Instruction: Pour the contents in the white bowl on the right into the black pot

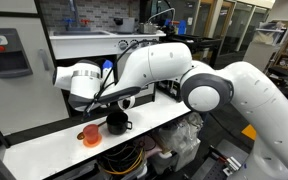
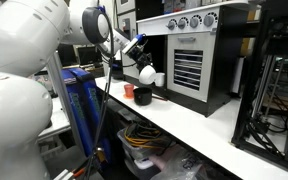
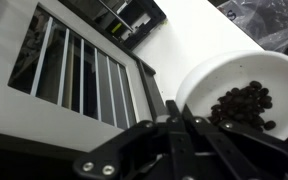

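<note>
Hand (image 3: 178,124) clamped on rim of white bowl (image 3: 246,70), lower right of wrist view; bowl cut off by right edge. Dark contents (image 3: 244,105) inside. Black pot (image 2: 143,96) on desk (image 2: 214,128) mid-frame, just beside orange cup (image 2: 129,92), below bowl. Pot interior indiscernible.
</note>
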Controlling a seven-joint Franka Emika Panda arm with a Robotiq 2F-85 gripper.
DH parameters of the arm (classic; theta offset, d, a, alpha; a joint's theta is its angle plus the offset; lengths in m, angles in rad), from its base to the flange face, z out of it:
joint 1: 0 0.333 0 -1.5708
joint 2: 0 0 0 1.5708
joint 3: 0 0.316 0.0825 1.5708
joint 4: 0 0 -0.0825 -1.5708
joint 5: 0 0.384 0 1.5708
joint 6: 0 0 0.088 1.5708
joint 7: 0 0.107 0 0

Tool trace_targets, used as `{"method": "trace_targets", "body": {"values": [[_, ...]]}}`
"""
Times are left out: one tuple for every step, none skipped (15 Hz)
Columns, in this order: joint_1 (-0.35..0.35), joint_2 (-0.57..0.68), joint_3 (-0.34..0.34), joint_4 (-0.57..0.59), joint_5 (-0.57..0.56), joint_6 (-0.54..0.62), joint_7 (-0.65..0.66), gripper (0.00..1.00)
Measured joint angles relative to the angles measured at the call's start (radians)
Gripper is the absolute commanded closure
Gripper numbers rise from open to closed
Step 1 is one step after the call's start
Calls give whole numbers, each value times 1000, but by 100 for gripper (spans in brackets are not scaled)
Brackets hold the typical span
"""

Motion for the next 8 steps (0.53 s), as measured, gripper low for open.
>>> {"method": "trace_targets", "body": {"values": [[3, 4, 0, 2, -4, -4, -13, 99], [5, 5, 0, 3, -7, -8, -24, 99], [8, 6, 0, 3, -10, -12, -34, 99], [11, 6, 0, 3, -14, -16, -46, 99], [14, 7, 0, 3, -18, -18, -59, 99], [18, 9, 0, 3, -23, -21, -73, 99], [21, 10, 0, 3, -29, -23, -89, 99], [26, 13, 0, 3, -35, -24, -104, 99]]}}
